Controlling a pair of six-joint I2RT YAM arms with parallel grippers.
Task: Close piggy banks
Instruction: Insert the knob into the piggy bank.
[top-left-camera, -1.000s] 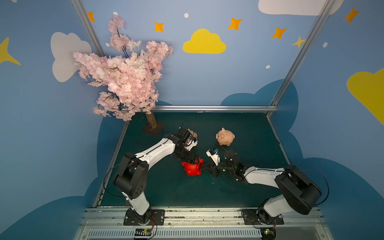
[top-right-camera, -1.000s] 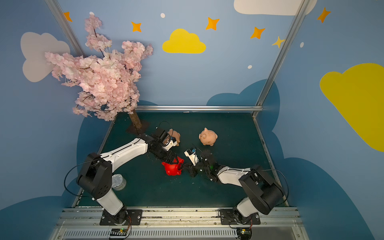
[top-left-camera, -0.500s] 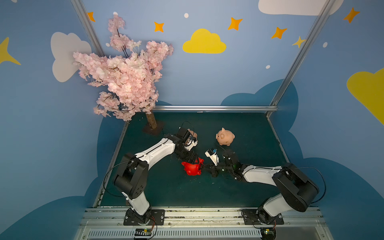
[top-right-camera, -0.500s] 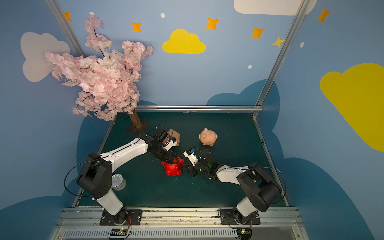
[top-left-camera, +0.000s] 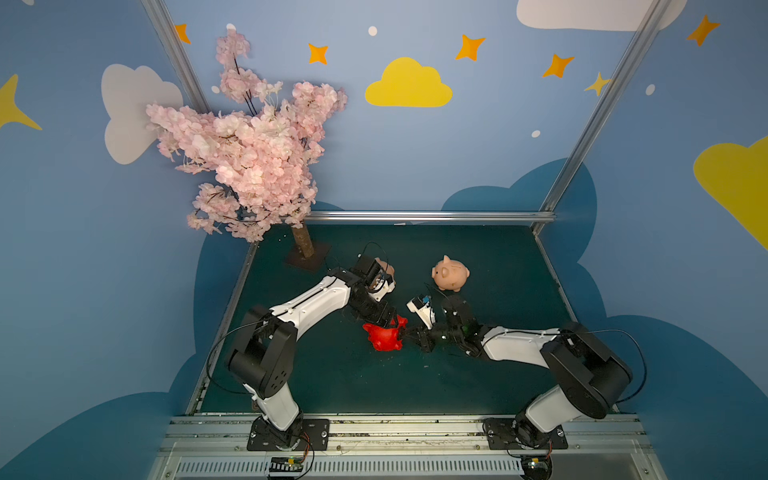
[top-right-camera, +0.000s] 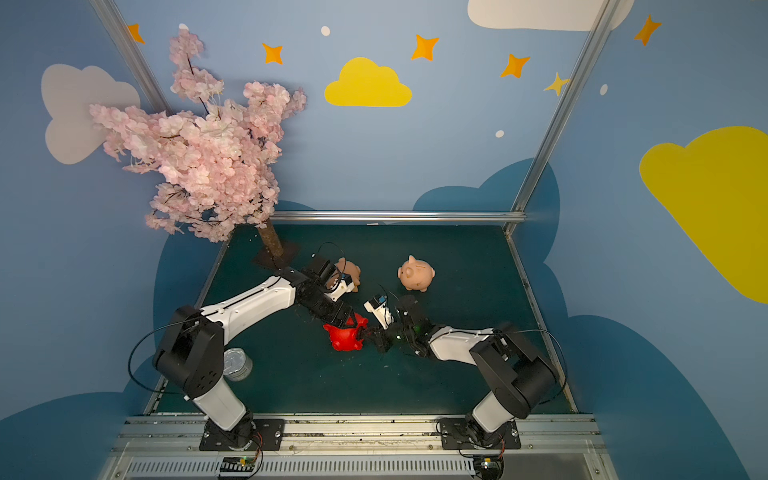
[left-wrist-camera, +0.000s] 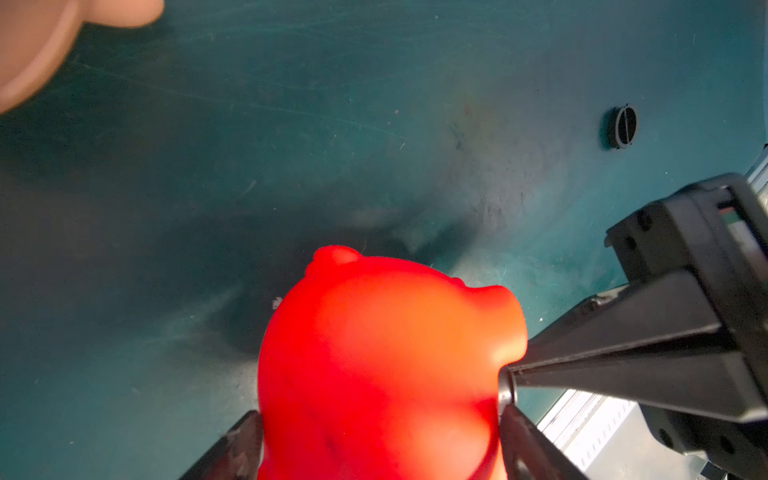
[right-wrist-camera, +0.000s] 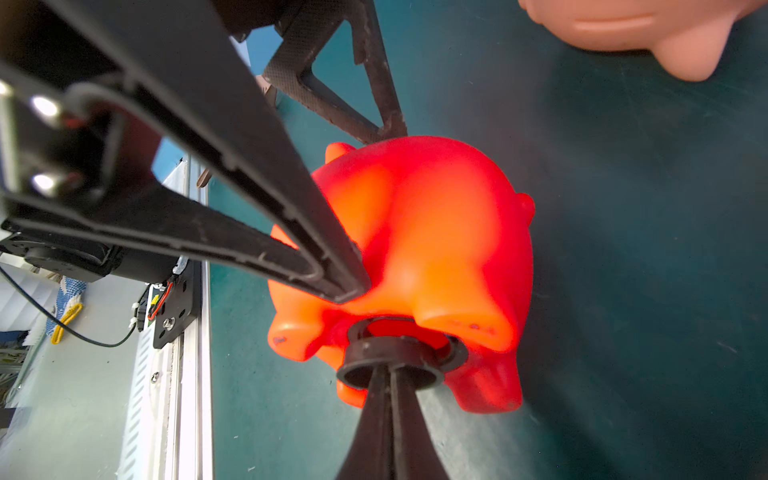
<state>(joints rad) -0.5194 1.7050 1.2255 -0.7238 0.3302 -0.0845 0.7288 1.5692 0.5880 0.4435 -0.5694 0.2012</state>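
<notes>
Now the red piggy bank (top-left-camera: 384, 337) is on its side at the counter (top-left-camera: 374, 390) middle, gripped between the left fingers (left-wrist-camera: 237, 446); the closed right fingers (right-wrist-camera: 390, 432) hold a dark plug (right-wrist-camera: 395, 365) against its belly hole (right-wrist-camera: 399, 328).

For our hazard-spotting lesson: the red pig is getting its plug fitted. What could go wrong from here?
The plug, pinched in the right claw, looks only partly seated in the red pig; it may jam crooked or pop out. The push might slide the pig from the left claw.
</notes>
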